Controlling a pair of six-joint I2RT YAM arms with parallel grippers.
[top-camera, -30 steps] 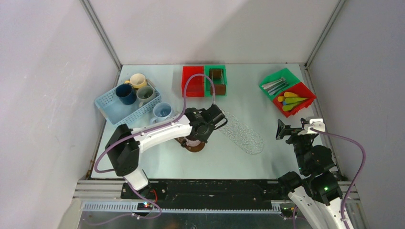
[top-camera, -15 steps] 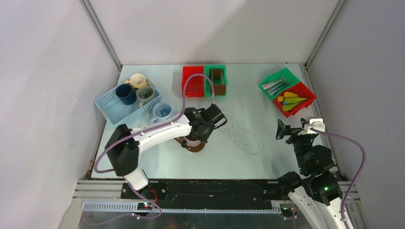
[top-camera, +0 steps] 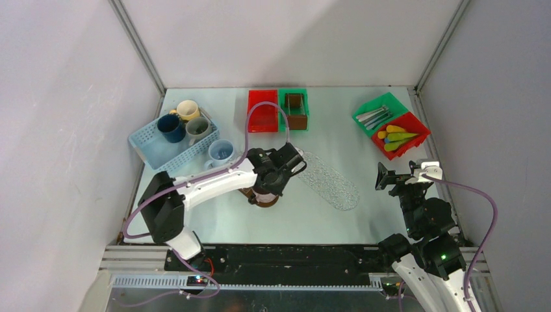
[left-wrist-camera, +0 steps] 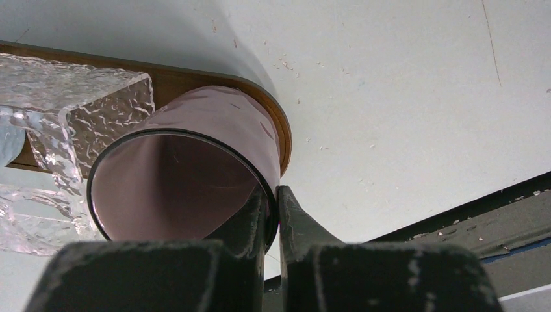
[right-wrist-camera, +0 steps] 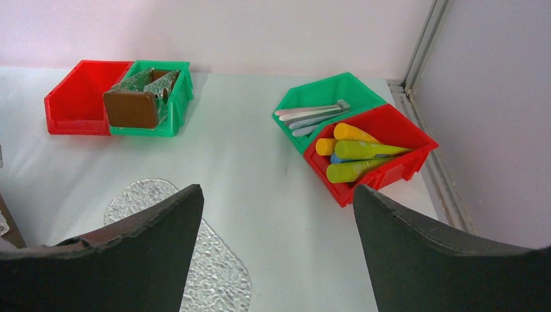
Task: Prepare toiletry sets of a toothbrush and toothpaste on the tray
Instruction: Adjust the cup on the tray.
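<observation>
Slim pale toothbrushes (top-camera: 372, 116) (right-wrist-camera: 310, 116) lie in a green bin at the back right. Soft yellow, lime and blue toothpaste tubes (top-camera: 395, 139) (right-wrist-camera: 358, 155) fill the red bin beside it. A clear textured oval tray (top-camera: 330, 181) (right-wrist-camera: 214, 273) lies mid-table with nothing on it. My left gripper (top-camera: 268, 185) (left-wrist-camera: 276, 195) is shut on the rim of a mauve cup (left-wrist-camera: 188, 175), one finger inside and one outside. The cup stands on a brown wooden board (left-wrist-camera: 195, 81) next to a clear glass holder (left-wrist-camera: 58, 104). My right gripper (top-camera: 399, 175) (right-wrist-camera: 276, 214) hangs open near the right edge, short of the bins.
A blue basket (top-camera: 156, 151) with three mugs stands at the back left, and a light blue mug (top-camera: 221, 151) sits beside it on the table. At the back centre are an empty red bin (top-camera: 262, 112) and a green bin (top-camera: 295, 97) holding another brown board with a glass holder.
My left arm has shifted slightly to the left, still gripping the cup. The right arm has not moved.
</observation>
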